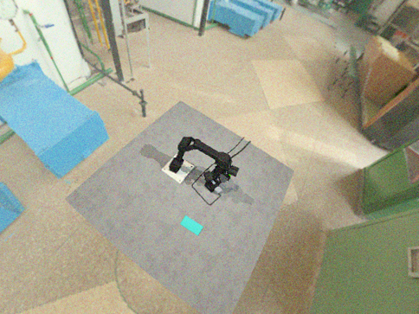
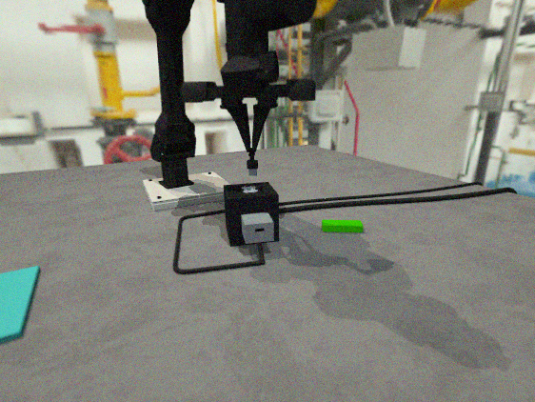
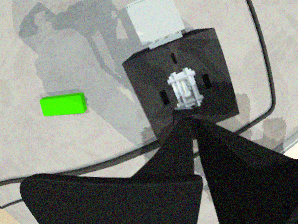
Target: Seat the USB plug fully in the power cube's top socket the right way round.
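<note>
My gripper (image 2: 252,151) (image 3: 192,128) is shut on the USB plug (image 2: 252,165), a small black body with a grey metal end pointing down. The plug hangs a little above the black power cube (image 2: 234,224) (image 3: 145,75), with a gap between them in the exterior view. The silvery socket (image 2: 249,190) (image 3: 185,90) on the cube's top has no plug in it. In the wrist view the socket appears turned slightly relative to the fingers, and the plug's metal end is hidden. A light grey block (image 2: 257,229) (image 3: 156,20) sits on one side of the cube.
A green block (image 2: 342,226) (image 3: 63,104) lies beside the cube. A black cable (image 2: 219,266) (image 3: 272,75) loops around it, and two dark cables run off to the right in the exterior view. A teal pad (image 1: 191,225) (image 2: 14,305) lies farther away on the grey table (image 1: 132,208).
</note>
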